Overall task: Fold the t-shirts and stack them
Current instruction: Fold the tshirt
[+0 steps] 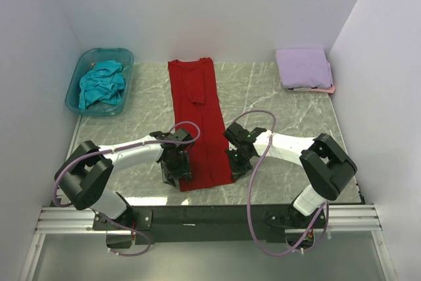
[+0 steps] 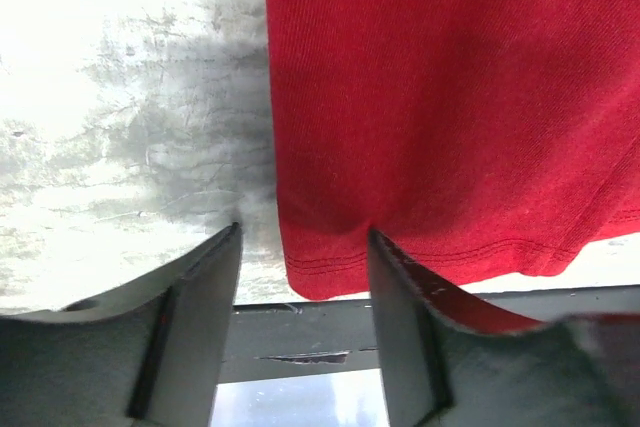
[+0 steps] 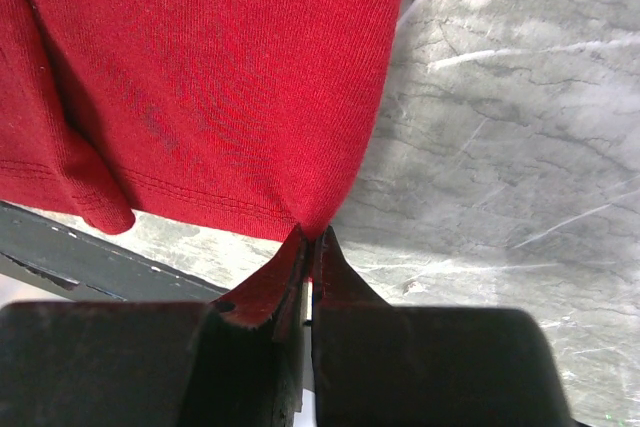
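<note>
t-shirt (image 3: 200, 77) hem, pinched in right claw (image 3: 311, 237)

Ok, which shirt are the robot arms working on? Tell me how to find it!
Look at the grey marble table. Down its middle lies a long red shirt, folded into a narrow strip. The teal shirt sits crumpled in a tub far left, and the lavender shirt is a neat square far right.

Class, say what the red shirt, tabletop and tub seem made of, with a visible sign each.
Red shirt: matt knitted cloth, likely cotton; fine ribs, stitched hem. Tabletop: marble-look, stone or laminate; grey veins. Tub: probably plastic; translucent blue-green walls.
</note>
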